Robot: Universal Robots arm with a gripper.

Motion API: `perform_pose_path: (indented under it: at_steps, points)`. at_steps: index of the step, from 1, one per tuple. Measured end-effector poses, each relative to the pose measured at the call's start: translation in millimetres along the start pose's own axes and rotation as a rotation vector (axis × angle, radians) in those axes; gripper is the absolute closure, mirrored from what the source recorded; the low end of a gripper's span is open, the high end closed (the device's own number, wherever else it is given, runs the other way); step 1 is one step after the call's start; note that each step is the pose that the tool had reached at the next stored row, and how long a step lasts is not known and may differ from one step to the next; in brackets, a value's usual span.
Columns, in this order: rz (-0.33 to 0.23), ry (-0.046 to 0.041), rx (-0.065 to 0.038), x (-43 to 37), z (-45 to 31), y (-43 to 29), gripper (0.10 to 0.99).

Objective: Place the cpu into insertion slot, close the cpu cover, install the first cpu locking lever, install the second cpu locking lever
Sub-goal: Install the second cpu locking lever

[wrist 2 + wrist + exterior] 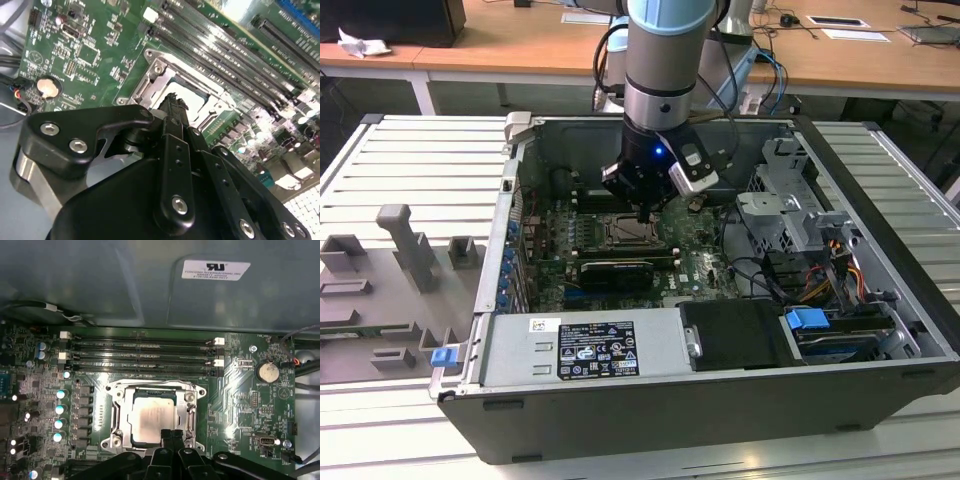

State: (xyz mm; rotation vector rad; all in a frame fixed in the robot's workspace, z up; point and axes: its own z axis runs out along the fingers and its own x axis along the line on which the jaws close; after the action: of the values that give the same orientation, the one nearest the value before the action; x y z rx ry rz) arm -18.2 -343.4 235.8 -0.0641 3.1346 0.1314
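The cpu (150,417) lies flat in the insertion slot (107,442) on the green motherboard, its pale metallic face showing through the window of the cpu cover (150,388), which lies down over it. My gripper (171,435) is shut, its black fingertips (165,436) pressed together with nothing between them, right at one edge of the socket and over the rim of the cpu. In the second wrist view the gripper (174,102) points down at the cpu (194,98) inside the silver frame. In the exterior view the gripper (642,212) hangs just above the insertion slot (628,232) inside the open computer case.
Long black memory slots (140,352) run beside the socket, with a coin battery (267,372) off to one side. The case holds a power supply (585,350), a drive cage (790,200) and loose cables (760,270). Grey fixtures (405,245) stand at the exterior view's left.
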Motion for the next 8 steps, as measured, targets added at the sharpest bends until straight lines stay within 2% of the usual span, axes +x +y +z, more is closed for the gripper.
perform_pose_path:
  at_steps: [2, 3, 4, 7, 8]
  points:
    - [0.000, 0.0000, 0.000, 0.8, -1.2, -14.9, 0.980]
    - [0.000, -0.0002, -0.003, 1.6, -1.6, -22.6, 0.980]
    - [0.000, -0.0002, -0.007, 5.0, -1.4, -26.0, 0.980]
    - [0.000, -0.0004, -0.011, 16.6, -1.0, -26.8, 0.980]
    - [0.000, -0.0006, -0.013, 23.8, -0.4, -26.6, 0.980]
